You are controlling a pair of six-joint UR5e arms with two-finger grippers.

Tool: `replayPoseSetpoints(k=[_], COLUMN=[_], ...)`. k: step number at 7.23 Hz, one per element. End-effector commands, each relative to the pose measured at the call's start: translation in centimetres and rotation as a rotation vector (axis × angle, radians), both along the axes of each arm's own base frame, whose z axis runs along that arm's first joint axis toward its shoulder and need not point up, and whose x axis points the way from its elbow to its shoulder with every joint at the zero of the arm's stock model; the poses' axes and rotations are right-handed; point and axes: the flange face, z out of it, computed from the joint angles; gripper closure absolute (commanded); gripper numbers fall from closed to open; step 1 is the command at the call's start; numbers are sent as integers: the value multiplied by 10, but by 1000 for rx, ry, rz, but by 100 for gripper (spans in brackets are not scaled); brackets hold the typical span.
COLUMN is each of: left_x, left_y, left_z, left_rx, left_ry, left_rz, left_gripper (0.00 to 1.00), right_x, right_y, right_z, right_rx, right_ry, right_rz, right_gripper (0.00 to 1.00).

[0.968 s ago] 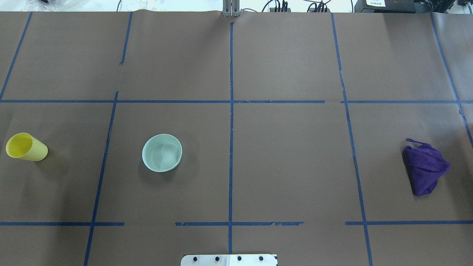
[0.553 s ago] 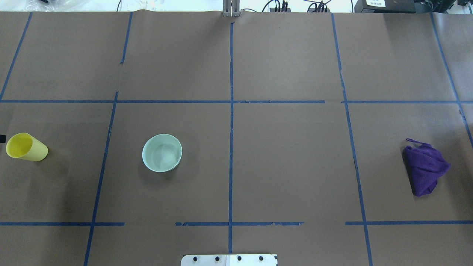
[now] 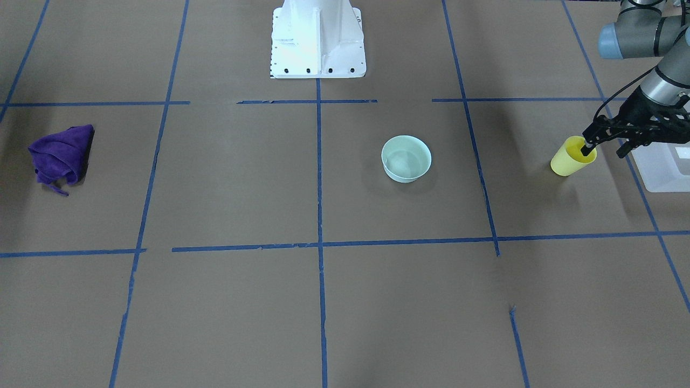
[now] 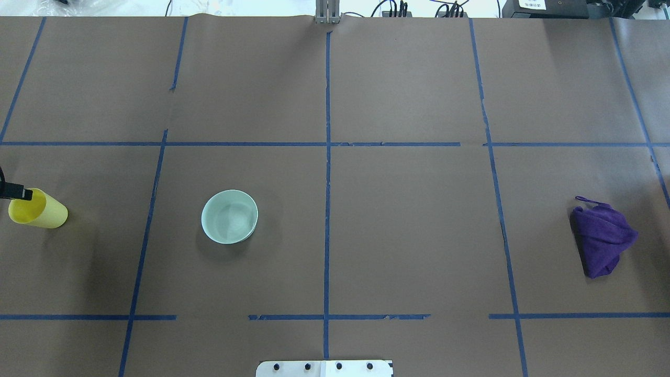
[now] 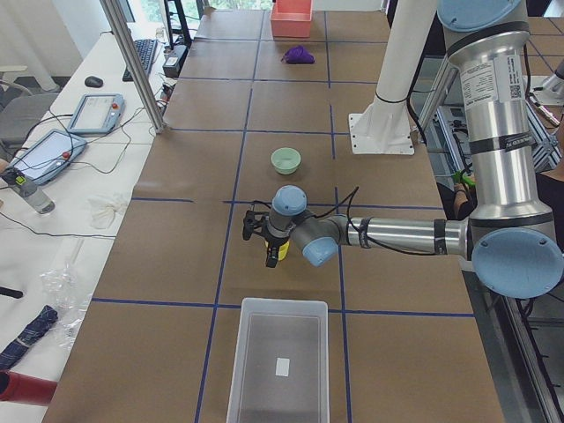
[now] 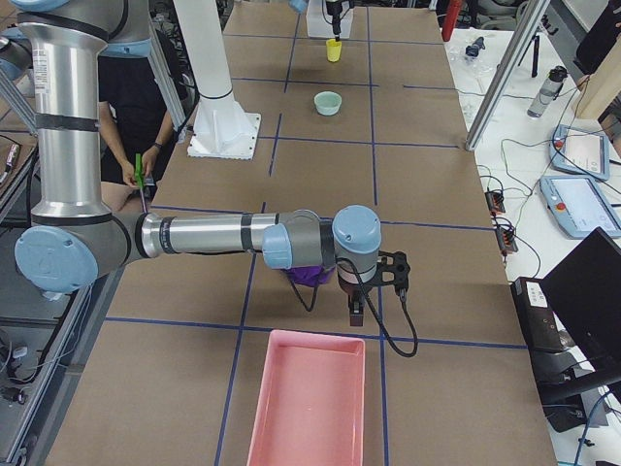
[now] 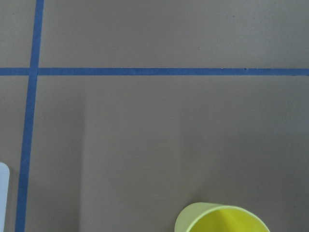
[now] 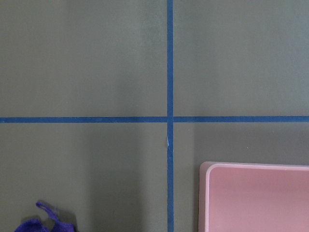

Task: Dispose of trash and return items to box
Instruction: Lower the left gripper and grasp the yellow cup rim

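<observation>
From my seat the left gripper point(image 3: 604, 152) hangs near the left end of the bench point(image 3: 345, 302) with its claw spread apart: one finger point(image 3: 588, 146) dips at the rim of the yellow cup point(image 3: 572, 157), and the other stands outside the cup on the side toward the box point(image 3: 660, 167). I cannot tell whether that first finger touches the plastic. The cup stands mouth up on the brown paper, just beside the box and outside it, and the left wrist camera looks down on its rim at the bottom of the view. The box sits at the very left end of the bench; in the left-end camera only a small white label shows on its floor. A pale green bowl point(image 3: 406, 158) stands in the left half of the bench, well apart from the cup and about halfway between the robot's edge and the far edge. Near the right end lies a crumpled purple cloth point(image 3: 58, 153), and beyond it, at that end, a pink tray point(image 6: 309, 398). The right gripper point(image 6: 374, 282) hovers between the cloth and the tray's near rim, showing only from the right-end camera, with its claw spread apart
</observation>
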Motion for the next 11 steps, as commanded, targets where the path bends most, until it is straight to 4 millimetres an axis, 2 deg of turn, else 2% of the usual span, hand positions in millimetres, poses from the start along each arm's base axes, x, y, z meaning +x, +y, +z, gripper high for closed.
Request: replayPoseSetpoints(k=[1,2,5,6,7,8,10,11], left_x=[9,8,16,16,17,17,14,10], left_y=[3,5,7,6,6,6,6,13], left_z=[2,3,10,10,9,9,-6,-19], left_rx=[4,3,-14,-14,-12,-13,-1,-23], left_ry=[-10,-12,-20,-19,-18,-19,4,51], left_rz=[15,16,30,29,30,30,31,70], left_gripper=[2,2,41,64,92,100,100,100], right_x=[0,0,-1,-1,-1,-1,-4,-7], right_y=[-1,-1,-1,0,0,-1,-5,-5], right_z=[-1,-2,-2,-1,-1,-2,-10,-28], right_rx=[1,3,1,0,-2,0,-3,32], right_ry=[-1,-2,-5,-5,-5,-5,-10,-10], right_rz=[-1,0,-2,-2,-2,-2,15,8], right_gripper=[0,0,0,0,0,0,0,0])
